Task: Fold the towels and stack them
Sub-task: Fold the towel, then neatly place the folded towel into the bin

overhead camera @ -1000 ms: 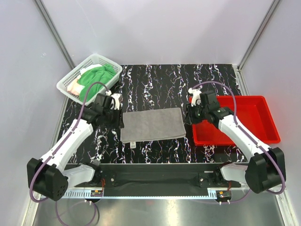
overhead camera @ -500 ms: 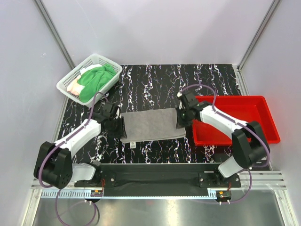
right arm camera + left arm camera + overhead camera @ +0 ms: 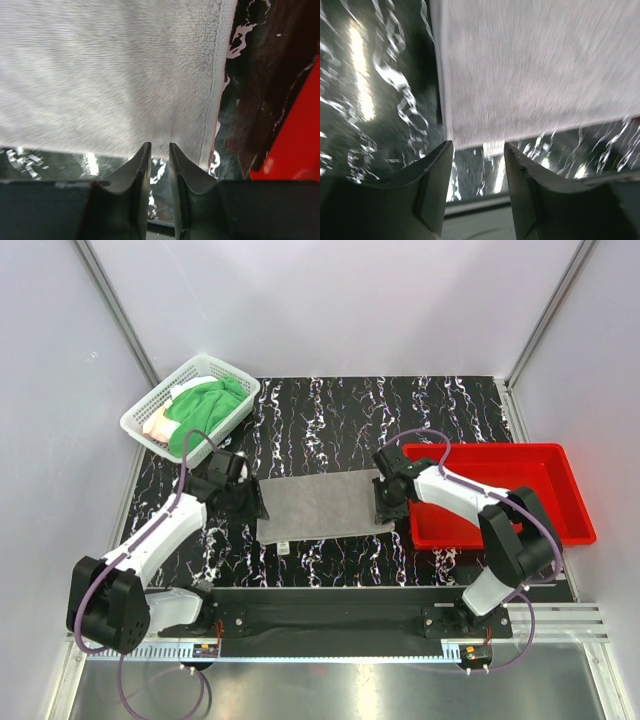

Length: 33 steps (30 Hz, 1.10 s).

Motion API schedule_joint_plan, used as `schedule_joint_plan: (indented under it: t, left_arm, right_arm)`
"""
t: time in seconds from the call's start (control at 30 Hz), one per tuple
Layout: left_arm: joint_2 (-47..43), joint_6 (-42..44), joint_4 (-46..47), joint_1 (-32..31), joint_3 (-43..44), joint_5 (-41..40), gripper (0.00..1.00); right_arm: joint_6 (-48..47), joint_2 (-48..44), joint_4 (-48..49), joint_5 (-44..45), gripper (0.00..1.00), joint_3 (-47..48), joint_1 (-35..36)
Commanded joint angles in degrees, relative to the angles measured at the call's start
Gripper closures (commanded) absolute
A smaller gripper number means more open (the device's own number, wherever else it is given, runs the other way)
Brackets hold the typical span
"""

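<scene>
Dead centre on the black marbled table sits the grey towel, lying flat, already folded over, long side running left to right; a little white tag pokes out of its near edge toward the left corner.

Left gripper is down at the towel's left edge; from the left wrist view its fingers are clearly apart, the towel's near-left corner sits just ahead of the gap, and nothing is between them except table and that tag.

Right gripper is down at the towel's right edge, just beside the red tray; in the right wrist view its fingers are nearly together with a slim gap, dark table showing through it; the tips sit right at the towel's near hem, close to the right corner, and I don't see any cloth clamped, since the towel lies flat.

Far left corner has the white mesh basket, with a green towel bunched up inside, plus something pinkish under it at the left end; can't make out more than that.
</scene>
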Motion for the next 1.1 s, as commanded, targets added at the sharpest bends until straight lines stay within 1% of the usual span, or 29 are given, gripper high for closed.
schedule_joint_plan:
  t: [0.0,0.03,0.1,0.17,0.23,0.3,0.43,0.5,0.53,0.6,0.67,0.8,0.83,0.9,0.93,0.97,1.07]
  left_arm:
    - [-0.1,-1.9,1.6,3.1,1.8,-2.9,0.48]
    - [0.3,-2.2,3.7,3.3,0.7,-1.0,0.45]
    - [2.3,-2.8,5.3,3.4,0.0,0.1,0.44]
    - [3.8,-2.9,6.8,3.4,-0.6,0.0,0.43]
    - [5.9,-2.9,7.3,3.4,-0.6,-0.2,0.43]
    - [6.7,-3.1,7.7,3.4,-1.1,-0.5,0.43]
    - [7.7,-4.5,8.9,3.4,-3.1,-1.3,0.43]
    - [8.9,-5.7,9.8,3.4,-4.0,-0.5,0.48]
    - [9.6,-5.8,11.0,3.3,-4.9,0.2,0.50]
    - [11.7,-5.9,11.7,3.3,-5.5,1.0,0.53]
    - [13.0,-5.7,12.0,3.3,-5.8,0.8,0.55]
    - [13.3,-5.7,11.2,3.4,-5.3,-0.3,0.78]
    - [13.2,-5.5,10.1,3.4,-4.9,-1.0,0.87]
    - [13.2,-4.7,8.5,4.5,-3.5,-2.7,0.94]
    - [13.1,-4.3,7.3,4.9,-3.2,-3.8,1.00]
    - [13.2,-3.8,6.7,6.2,-2.7,-4.2,1.00]
    - [12.3,-2.8,4.0,8.8,-1.5,-6.4,1.00]
  right_arm:
    - [1.0,-5.2,-2.1,0.8,0.71,4.7,0.7]
    - [1.0,-5.9,-2.7,0.9,0.70,5.1,0.6]
    - [0.8,-6.2,-3.8,1.7,0.69,6.4,0.6]
    - [0.3,-6.6,-4.3,2.0,0.71,7.1,0.7]
    - [-0.7,-6.8,-4.4,2.0,0.71,8.0,0.7]
    - [-1.6,-6.5,-4.9,3.3,0.71,8.9,0.6]
    - [-2.0,-6.7,-4.6,2.9,0.70,9.2,0.7]
    - [-2.0,-6.8,-4.0,2.9,0.70,9.3,0.7]
    - [-1.9,-6.9,-3.7,2.9,0.72,9.3,0.7]
    - [-1.9,-6.8,-3.5,2.7,0.73,9.7,0.6]
    - [-1.8,-6.8,-3.6,2.5,0.73,9.8,0.7]
    - [-1.3,-7.6,-3.3,2.6,0.71,10.0,0.6]
    - [-1.1,-7.5,-3.1,2.5,0.70,10.1,0.7]
    - [-0.3,-7.5,-2.2,2.5,0.69,9.8,0.7]
    - [0.3,-7.3,-1.5,0.9,0.69,9.3,0.6]
    - [0.7,-6.8,0.2,-0.7,0.69,8.8,0.7]
    - [1.9,-4.7,2.6,-1.5,0.61,7.4,1.0]
